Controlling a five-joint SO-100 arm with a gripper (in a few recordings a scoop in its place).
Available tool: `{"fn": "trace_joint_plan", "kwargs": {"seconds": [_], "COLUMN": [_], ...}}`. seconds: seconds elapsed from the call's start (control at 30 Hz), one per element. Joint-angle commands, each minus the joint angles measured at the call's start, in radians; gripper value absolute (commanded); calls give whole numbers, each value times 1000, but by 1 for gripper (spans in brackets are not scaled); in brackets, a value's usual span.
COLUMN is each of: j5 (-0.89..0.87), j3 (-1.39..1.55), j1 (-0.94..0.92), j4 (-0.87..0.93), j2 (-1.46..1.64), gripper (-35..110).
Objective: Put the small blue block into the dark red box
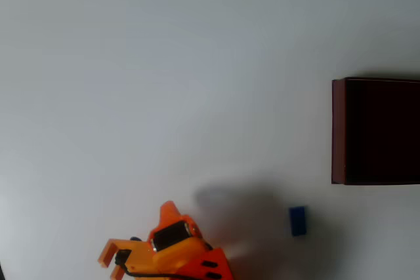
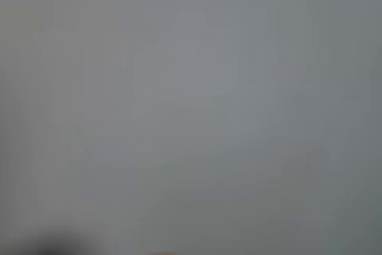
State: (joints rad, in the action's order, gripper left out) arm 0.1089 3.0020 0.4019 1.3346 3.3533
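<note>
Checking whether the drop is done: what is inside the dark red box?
The dark red box shows just a near-black interior; its right part is cut off. The small blue block lies outside on the table.

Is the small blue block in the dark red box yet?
Out. The small blue block lies on the table, below the dark red box.

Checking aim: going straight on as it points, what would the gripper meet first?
Seemingly aimed up-left in the overhead view, the gripper meets only bare table; the small blue block lies off right.

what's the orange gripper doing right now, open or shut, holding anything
Orange two-finger gripper: holds nothing; open or shut cannot be told. The small solid-blue rectangular block lies apart on the white table.
</note>
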Motion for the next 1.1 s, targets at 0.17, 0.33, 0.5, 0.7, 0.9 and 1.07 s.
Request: {"fn": "trace_joint_plan", "kwargs": {"seconds": [0.17,0.33,0.5,0.7,0.9,1.07], "j5": [9,8,5,-333,-669,-795], "j3": [3,3,3,6,-32,-130], "j1": [-2,-2,-2,-178,-242,-423], "j4": [11,11,11,3,0,94], "j2": [5,5,5,3,5,5], "gripper": [0,0,0,0,3,16]}}
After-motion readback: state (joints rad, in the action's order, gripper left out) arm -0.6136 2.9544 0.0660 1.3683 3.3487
